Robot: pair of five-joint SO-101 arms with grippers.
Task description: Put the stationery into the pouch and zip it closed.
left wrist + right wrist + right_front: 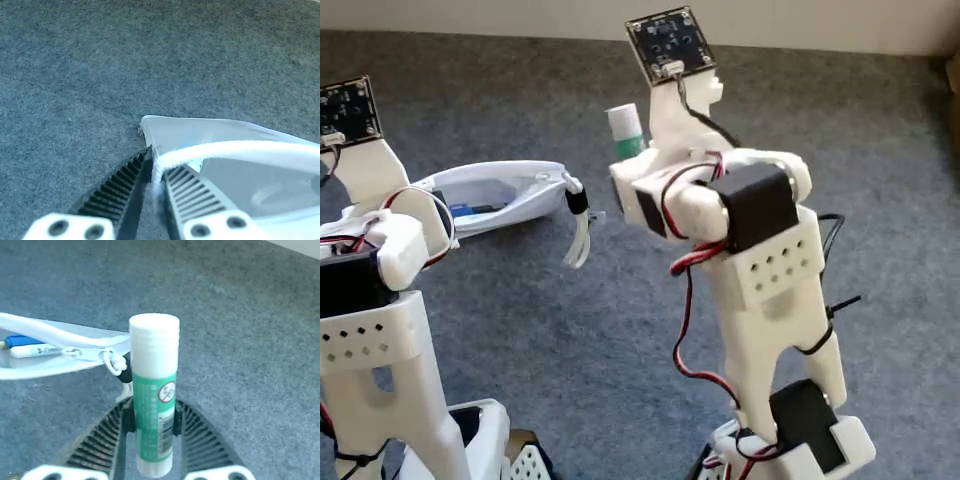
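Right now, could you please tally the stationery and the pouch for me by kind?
glue stick: 1, held in the right gripper
pen: 1 clearly seen, white, inside the pouch
blue stationery item: 1, beside the pen
pouch: 1, lying open
Total: 4

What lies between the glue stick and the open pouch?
Between the glue stick and the pouch, the zipper pull with its white strap lies on grey carpet, per the high view.

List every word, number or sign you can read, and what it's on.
Glue stick: a red crossed-circle sign and a barcode; its small print is too blurred to read.
Pen in the pouch: print too small to read.
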